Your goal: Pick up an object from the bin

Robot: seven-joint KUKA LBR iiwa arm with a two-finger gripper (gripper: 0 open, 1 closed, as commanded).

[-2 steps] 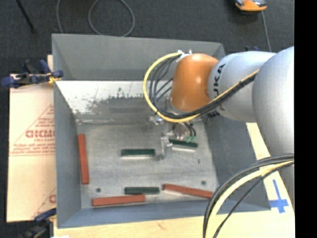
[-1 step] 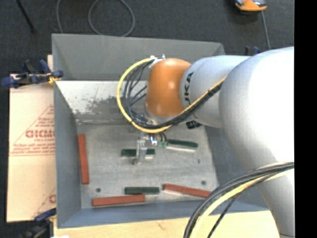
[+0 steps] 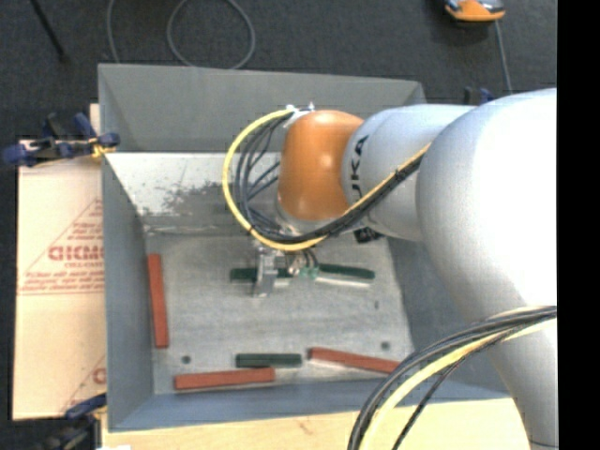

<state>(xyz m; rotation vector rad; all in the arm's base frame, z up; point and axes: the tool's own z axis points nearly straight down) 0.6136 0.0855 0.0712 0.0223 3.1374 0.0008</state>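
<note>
Showing "UKA" lettering, the arm (image 3: 441,176) hangs its gripper (image 3: 267,280) over a dark green stick (image 3: 347,273), grip state unclear.

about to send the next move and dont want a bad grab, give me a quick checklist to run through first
1. Gripper over a thing: ok. It is low at mid floor, at the dark green stick lying crosswise there.
2. Stick actually gripped: cannot tell. The wrist hides the contact.
3. One green stick or two end to end under the gripper: cannot tell.
4. Neighbours apart from the target: ok. The short green stick and two red-brown sticks lie near the front wall, and the third red-brown stick lies by the view's left wall.
5. Gripper away from the bin walls: ok.
</note>
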